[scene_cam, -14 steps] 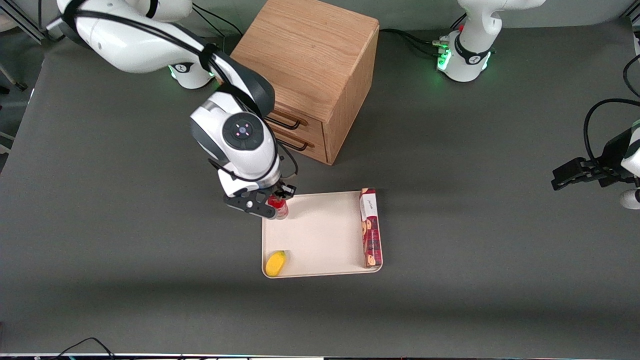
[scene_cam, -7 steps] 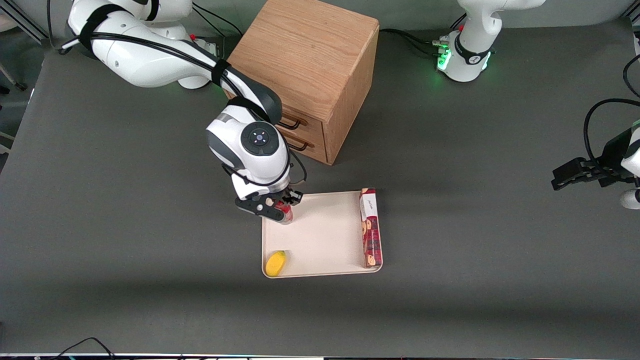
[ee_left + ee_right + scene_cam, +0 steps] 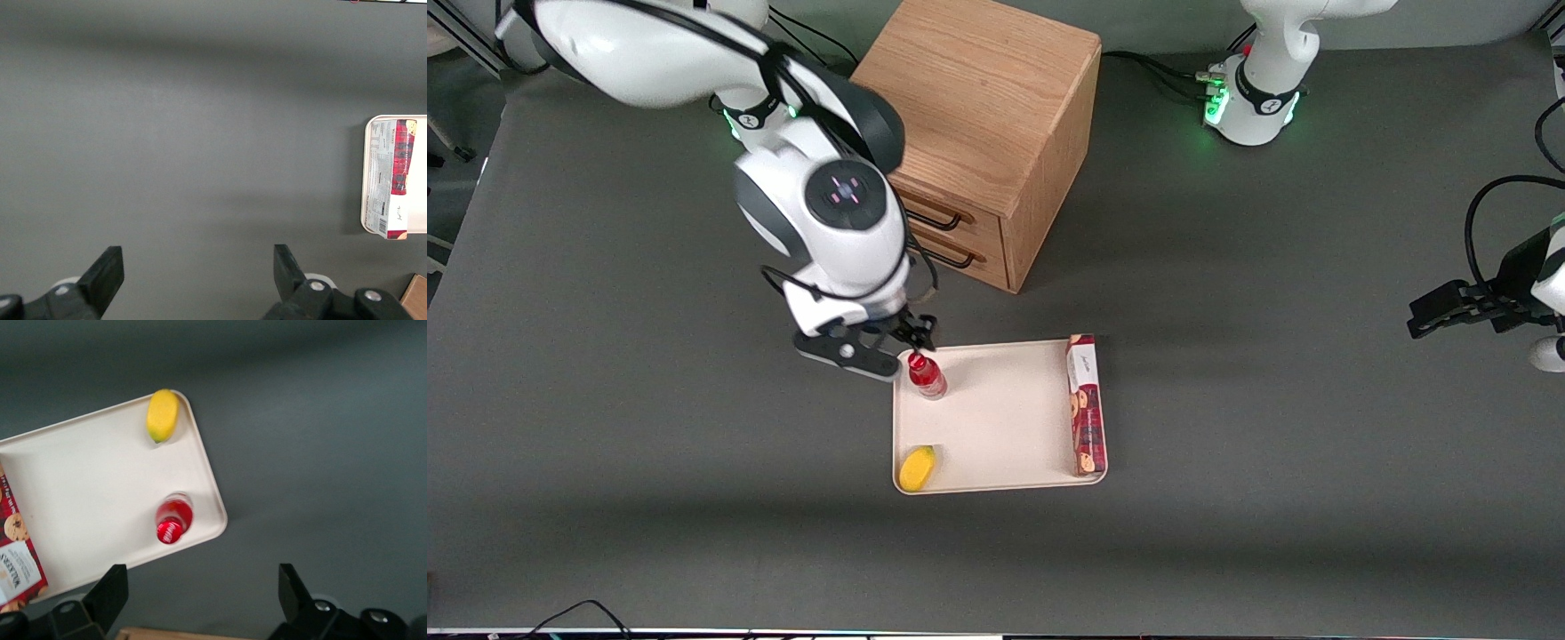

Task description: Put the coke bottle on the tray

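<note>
The small red coke bottle [image 3: 926,375] stands upright on the cream-white tray [image 3: 1005,418], in the tray corner nearest the drawer cabinet and the working arm. It also shows from above in the right wrist view [image 3: 173,522], close to the tray's rim [image 3: 215,513]. My right gripper [image 3: 871,348] is open and empty. It hangs above the table just off that tray corner, higher than the bottle and apart from it. In the right wrist view the gripper [image 3: 203,590] has its fingers spread wide with nothing between them.
A yellow lemon-like object [image 3: 917,468] lies in the tray corner nearest the front camera. A long red cookie box [image 3: 1086,404] lies along the tray edge toward the parked arm. A wooden drawer cabinet [image 3: 978,133] stands farther from the camera than the tray.
The gripper has let go of the coke bottle, opened, and risen up and away toward the working arm's end. The bottle now stands free on the tray.
</note>
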### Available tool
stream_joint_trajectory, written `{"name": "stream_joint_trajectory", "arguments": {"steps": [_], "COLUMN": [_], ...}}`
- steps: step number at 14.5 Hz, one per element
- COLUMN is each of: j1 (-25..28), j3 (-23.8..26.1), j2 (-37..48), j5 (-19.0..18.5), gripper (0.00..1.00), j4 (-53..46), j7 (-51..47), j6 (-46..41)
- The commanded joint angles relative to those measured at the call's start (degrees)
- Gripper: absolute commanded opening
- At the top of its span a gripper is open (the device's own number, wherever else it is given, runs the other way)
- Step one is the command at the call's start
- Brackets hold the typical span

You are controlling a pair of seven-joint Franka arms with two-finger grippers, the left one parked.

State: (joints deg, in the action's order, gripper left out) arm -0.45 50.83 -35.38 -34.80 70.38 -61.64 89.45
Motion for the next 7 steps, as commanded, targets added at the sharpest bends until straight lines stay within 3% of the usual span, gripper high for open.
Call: {"name": "stream_joint_trajectory", "arguments": {"steps": [1,3,5,7], "j1": [-3.1,-3.8,-3.6,-3.5], "j3": [-1.5,-9.3,-23.2,-33.2], "j2": [9.6,16.7,24.3,29.6], "j5": [6.8,14.5,24.5,29.4], "gripper": [1.0,1.0,1.0,1.0], "j4": [-1.8,-2.1,0.1,6.3], "j7": [14.9,26.0,38.2,47.3], "j6": [-8.3,-13.7,-14.5,-13.4]}}
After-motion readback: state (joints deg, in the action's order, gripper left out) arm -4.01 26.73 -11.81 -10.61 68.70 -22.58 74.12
